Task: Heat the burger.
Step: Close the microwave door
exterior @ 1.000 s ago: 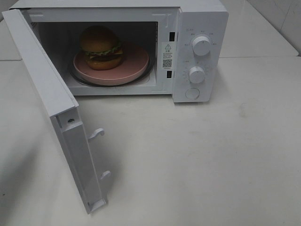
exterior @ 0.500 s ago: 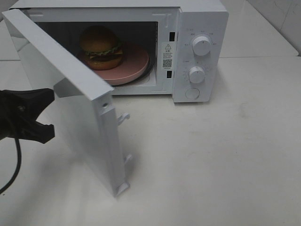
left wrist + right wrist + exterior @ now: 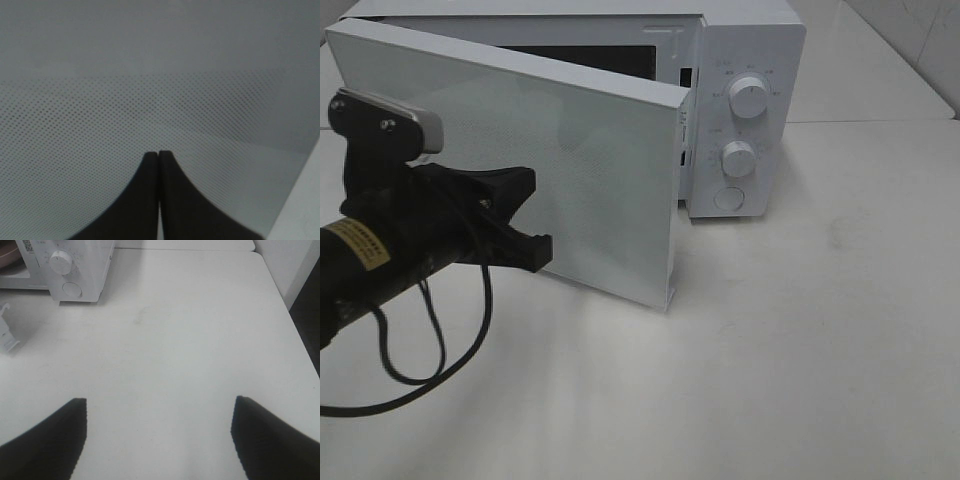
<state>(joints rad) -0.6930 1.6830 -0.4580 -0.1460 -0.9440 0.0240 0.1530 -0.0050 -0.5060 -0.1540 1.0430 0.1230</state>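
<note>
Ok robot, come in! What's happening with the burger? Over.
Left fingers shut, against the microwave door. Right fingers open over the table. Burger hidden behind door, door not fully closed. Nothing seen blocking it.

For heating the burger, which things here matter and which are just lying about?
In the job: white box microwave, its white half-shut door, two round white dials, black left gripper, shut, against the door.
Lying about: black right gripper, open over the white table; loose black cable.
</note>
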